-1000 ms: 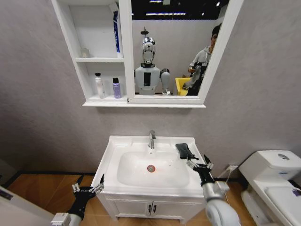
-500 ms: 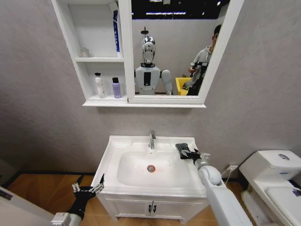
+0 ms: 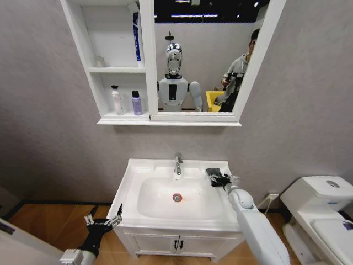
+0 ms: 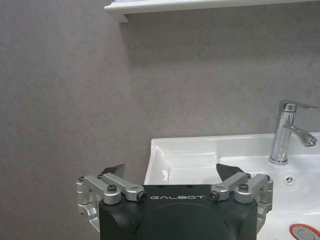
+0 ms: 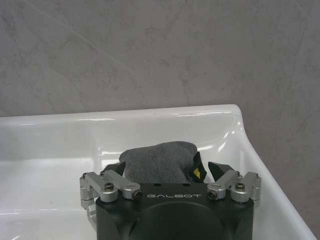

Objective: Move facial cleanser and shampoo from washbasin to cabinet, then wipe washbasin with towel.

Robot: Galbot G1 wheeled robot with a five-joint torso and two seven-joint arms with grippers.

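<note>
The right hand [image 5: 167,169] hangs with its fingers spread on either side of the grey towel [image 5: 157,162], which lies rumpled on the washbasin's [image 5: 60,140] flat rim near the corner, below a grey wall [image 5: 150,50].

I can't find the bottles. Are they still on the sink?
No, the white bottle and the purple bottle stand side by side on the cabinet's bottom shelf, above the sink.
</note>
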